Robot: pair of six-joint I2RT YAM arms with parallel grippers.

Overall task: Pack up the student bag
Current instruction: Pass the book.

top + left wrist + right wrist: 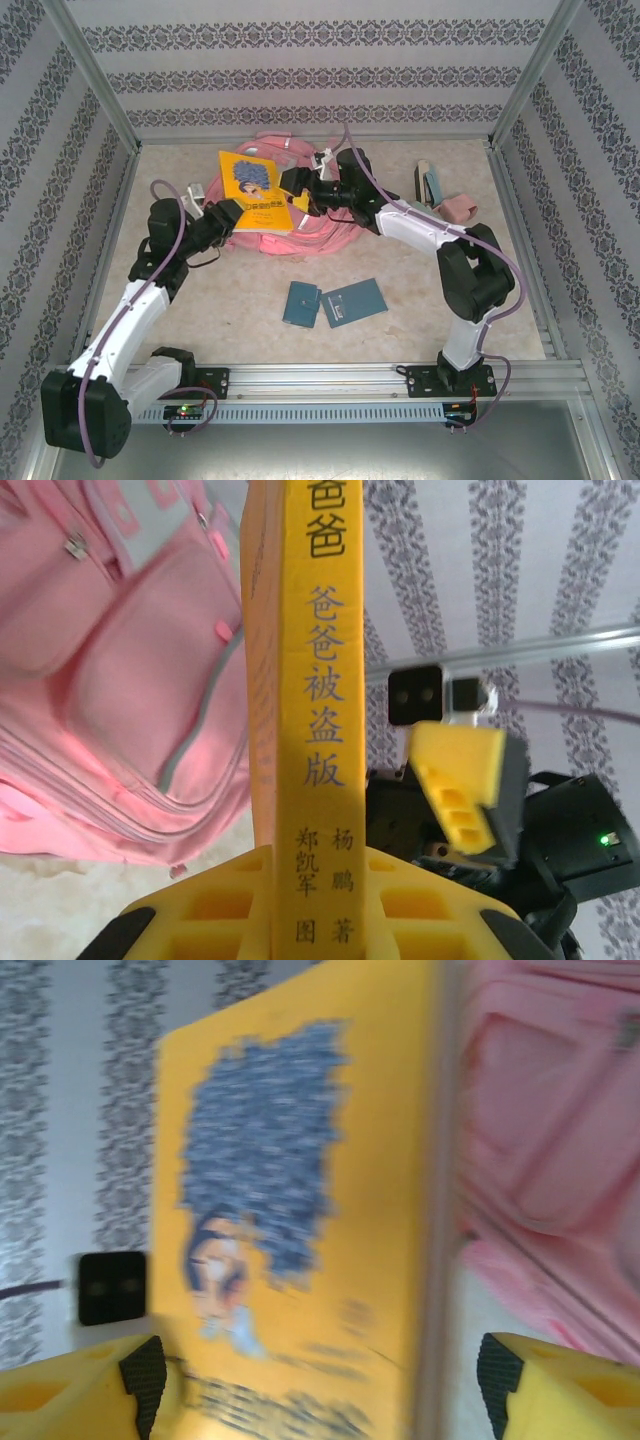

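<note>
Yellow fingers (200, 920) of the left gripper (310, 925) are clamped on the spine of a thin yellow book (315, 680), which is held up in the air over the backpack (120, 670). At the book's opposite edge, the right gripper (318, 1375) straddles the cover with its jaws wide apart, gripping nothing. The backpack lies flat on the table (200, 300) with its front pockets facing up. It looks soft and limp, light fabric that will sag, fold and slide rather than hold a shape, so its mouth probably will not stay open unaided. The best hold, I judge, is a pinch on the fabric edge by a zip or on a strap, not on the puffy pockets. Its long axis seems to run from the end nearest two blue notebooks (300, 303) to the far end where loops of strap trail, slightly slanted. Which way the opening faces I cannot tell, since the book and both arms cover the middle of the backpack. The notebooks lie flat, well apart from the backpack.
</note>
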